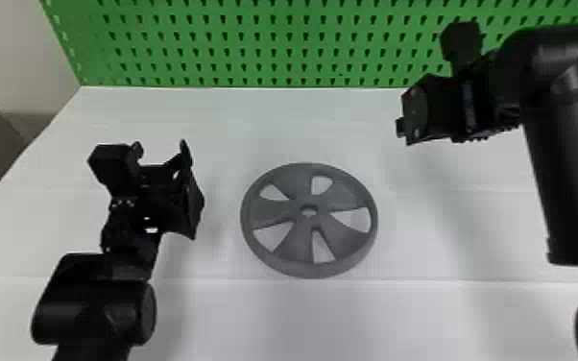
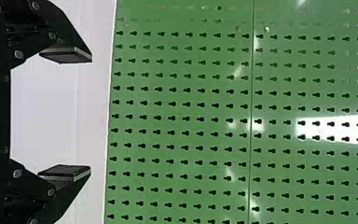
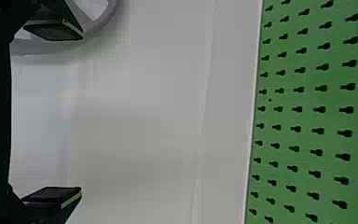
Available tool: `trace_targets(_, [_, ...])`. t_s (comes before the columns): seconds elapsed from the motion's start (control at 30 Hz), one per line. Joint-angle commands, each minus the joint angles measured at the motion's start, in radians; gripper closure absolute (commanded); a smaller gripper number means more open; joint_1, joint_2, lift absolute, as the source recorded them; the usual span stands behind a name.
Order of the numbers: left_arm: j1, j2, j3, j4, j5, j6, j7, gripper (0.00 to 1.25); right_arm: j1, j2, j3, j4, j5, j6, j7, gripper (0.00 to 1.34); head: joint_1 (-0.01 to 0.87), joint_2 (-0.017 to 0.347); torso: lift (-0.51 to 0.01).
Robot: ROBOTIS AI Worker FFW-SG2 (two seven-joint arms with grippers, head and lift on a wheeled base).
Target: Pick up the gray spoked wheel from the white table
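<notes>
From my head view I have the gray, round, plastic-looking spoked wheel lying flat on the smooth white counter, near the middle of my view. It has five broad spokes, five openings between them with the white surface showing through, and a small hole at the hub.

My black left gripper is just beside the wheel on its left, apart from it. In the left wrist view, I see its two flat black fingers spread wide, released, with nothing between them.

My black right gripper is to the right of the wheel and farther forward, also apart from it. In the right wrist view, its flat black fingers are spread wide too, holding nothing; part of the wheel's curved rim shows beyond one of them.

The right arm, glossy black with a thick rounded section, comes in from my right edge, while the black left arm enters from the bottom. Behind the counter stands the green pegboard, with rows of keyhole-shaped slots.
</notes>
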Motion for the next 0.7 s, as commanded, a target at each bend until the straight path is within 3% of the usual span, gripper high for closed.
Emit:
trace_targets(0.0, [0.001, 0.000, 0.000, 0.000, -0.006, 0.001, 0.000, 0.41, -0.036, -0.008, 0.013, 0.074, -0.011, 0.057, 0.000, 0.12, 0.782, 0.057, -0.097])
trace_targets(0.67, [-0.015, 0.026, -0.038, 0.000, -0.018, 0.013, 0.000, 0.41, -0.134, -0.050, 0.099, 0.338, -0.116, 0.091, 0.000, 0.12, 0.782, 0.057, -0.097])
